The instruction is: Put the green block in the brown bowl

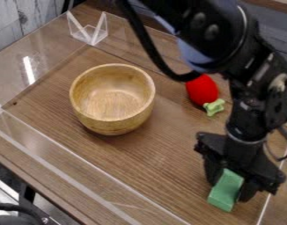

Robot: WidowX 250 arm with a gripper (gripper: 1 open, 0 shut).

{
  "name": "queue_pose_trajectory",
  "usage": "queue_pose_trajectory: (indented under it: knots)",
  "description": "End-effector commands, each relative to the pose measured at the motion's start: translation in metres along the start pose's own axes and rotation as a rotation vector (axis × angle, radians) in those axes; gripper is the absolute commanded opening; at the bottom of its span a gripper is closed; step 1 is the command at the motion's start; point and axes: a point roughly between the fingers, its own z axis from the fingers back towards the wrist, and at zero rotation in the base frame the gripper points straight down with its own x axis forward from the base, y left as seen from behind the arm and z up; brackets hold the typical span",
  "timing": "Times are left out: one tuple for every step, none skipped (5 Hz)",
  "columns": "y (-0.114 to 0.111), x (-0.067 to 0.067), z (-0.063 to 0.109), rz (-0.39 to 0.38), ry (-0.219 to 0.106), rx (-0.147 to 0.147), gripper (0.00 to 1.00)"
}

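Green block (pixel 227 191) lies near the table's (pixel 134 158) front right corner, between the wide pincer (pixel 238 178) fingers, unheld. An off-centre closing could tip it; bowl (pixel 112 97) is well apart.

We read this as a lab test bench: a black robot arm (pixel 234 70) over a wood-grain table (pixel 134 163) fenced by clear acrylic walls (pixel 87 28), with toy props, bowl (pixel 112 97) and strawberry (pixel 203 88).
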Motion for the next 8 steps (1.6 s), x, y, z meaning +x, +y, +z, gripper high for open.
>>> queue_pose_trajectory:
  knots:
    - [-0.002, -0.001, 0.007, 0.032, -0.035, -0.012, 0.0]
    - [-0.006, -0.005, 0.01, 0.052, -0.043, -0.008, 0.0]
    - [-0.011, 0.003, 0.015, 0.121, -0.062, 0.001, 0.0]
    - [-0.012, 0.011, 0.024, 0.186, -0.09, -0.001, 0.0]
    - [0.0, 0.012, 0.036, 0.179, -0.102, -0.01, 0.0]
    - [0.019, 0.014, 0.039, 0.171, -0.111, -0.015, 0.0]
    - [0.026, 0.022, 0.036, 0.197, -0.111, -0.033, 0.0]
    - [0.018, 0.018, 0.034, 0.199, -0.099, -0.043, 0.0]
